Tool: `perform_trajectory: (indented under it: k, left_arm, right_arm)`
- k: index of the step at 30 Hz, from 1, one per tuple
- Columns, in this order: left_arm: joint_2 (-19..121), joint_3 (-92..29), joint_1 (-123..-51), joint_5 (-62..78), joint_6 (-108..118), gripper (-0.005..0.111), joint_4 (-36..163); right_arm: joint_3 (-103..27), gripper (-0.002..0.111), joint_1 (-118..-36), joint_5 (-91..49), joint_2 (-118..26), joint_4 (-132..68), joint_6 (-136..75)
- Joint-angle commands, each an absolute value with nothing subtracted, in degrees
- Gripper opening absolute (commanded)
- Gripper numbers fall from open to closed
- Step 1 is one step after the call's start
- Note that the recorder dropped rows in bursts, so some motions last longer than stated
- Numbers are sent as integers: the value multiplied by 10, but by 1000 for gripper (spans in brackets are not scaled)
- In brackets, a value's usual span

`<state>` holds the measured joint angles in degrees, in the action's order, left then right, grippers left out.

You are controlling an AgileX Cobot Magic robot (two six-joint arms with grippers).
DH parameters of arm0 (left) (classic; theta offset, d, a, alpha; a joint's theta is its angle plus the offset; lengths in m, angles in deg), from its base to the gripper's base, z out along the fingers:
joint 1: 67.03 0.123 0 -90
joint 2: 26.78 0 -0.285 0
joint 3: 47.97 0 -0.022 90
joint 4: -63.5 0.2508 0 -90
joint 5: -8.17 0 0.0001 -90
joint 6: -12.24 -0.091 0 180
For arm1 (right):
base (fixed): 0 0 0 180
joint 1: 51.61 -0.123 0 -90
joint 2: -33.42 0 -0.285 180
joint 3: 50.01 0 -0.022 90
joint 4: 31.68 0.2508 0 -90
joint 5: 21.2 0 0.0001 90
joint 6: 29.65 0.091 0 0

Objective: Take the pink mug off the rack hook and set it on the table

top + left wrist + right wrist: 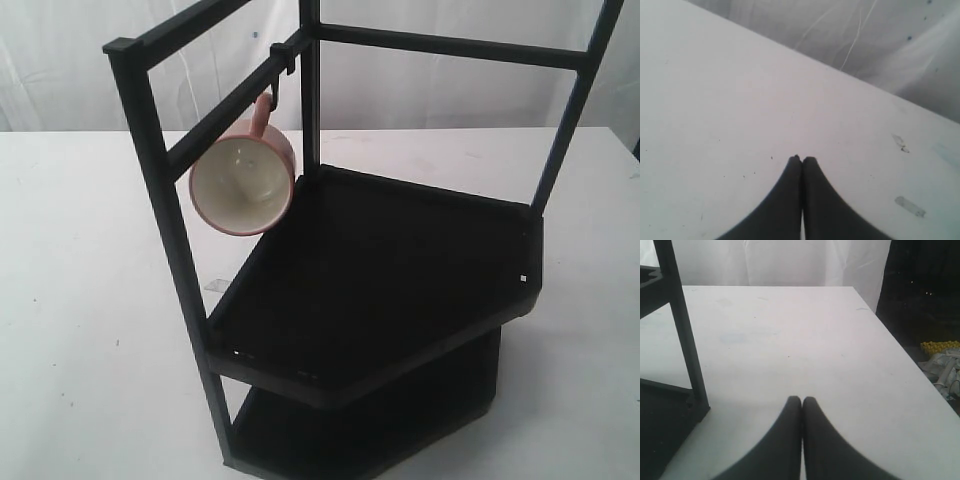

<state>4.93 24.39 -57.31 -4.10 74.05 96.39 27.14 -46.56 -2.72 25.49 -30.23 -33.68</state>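
Observation:
The pink mug (pixel 243 180) hangs by its loop handle from the rack hook (pixel 273 98), its cream-white inside facing the exterior camera. The hook comes off a black rail of the tall black rack (pixel 380 290), which stands on the white table (pixel 80 300). Neither gripper shows in the exterior view. In the left wrist view my left gripper (pixel 802 159) is shut and empty over bare tabletop (pixel 740 100). My right gripper (pixel 801 399) is likewise shut on nothing above the table (pixel 805 335), with a rack post (pixel 684 325) off to one side.
The rack's two dark shelves (pixel 400 250) fill the middle of the exterior view. White cloth (pixel 865 40) hangs behind the table. The table's edge (pixel 900 345) runs close to the right gripper, with clutter (pixel 942 360) on the floor beyond it.

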Motion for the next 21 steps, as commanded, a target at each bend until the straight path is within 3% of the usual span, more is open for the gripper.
perform_trajectory:
  k: [1,4,8,12,15,21]
  left_arm:
    - [167,175,-600,-44,989,0,1304]
    - [258,107,-604,-93,1227,0,1618]
    - [378,30,-604,-193,1269,0,1634]
    - [445,-22,-604,-204,1215,0,1634]
    - [458,-36,-604,-133,1142,0,1634]
    - [474,-2,-604,170,1122,0,1623]
  right_arm:
    - [272,0,-465,-32,256,-298,-337]
    - [272,0,-465,-32,256,-298,-337]
    - [272,0,-465,-32,256,-298,-337]
    - [272,0,-465,-32,256,-298,-337]
    - [272,0,-465,-32,256,-298,-337]
    - [272,0,-465,-32,256,-298,-337]
